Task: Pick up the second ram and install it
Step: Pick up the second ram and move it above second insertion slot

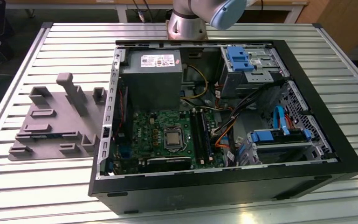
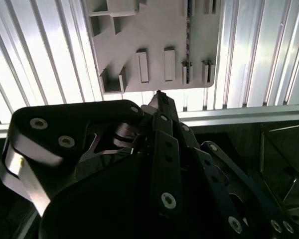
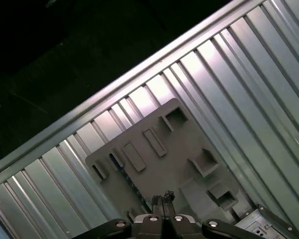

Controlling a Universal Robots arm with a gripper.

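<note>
Claw (image 3: pixel 163 195) pinched closed (empty), hanging above grey holder block (image 3: pixel 182 142), computer case (image 1: pixel 229 189) alongside.

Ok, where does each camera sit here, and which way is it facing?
Exterior view: off the arm, above, looking down at the open computer case and grey fixture on the slatted table; the arm's base shows.
First wrist view: on the arm, looking down past the gripper at the fixture.
Second wrist view: likewise, gripper linkage up close.
Shared: all three show fixture and table.
</note>
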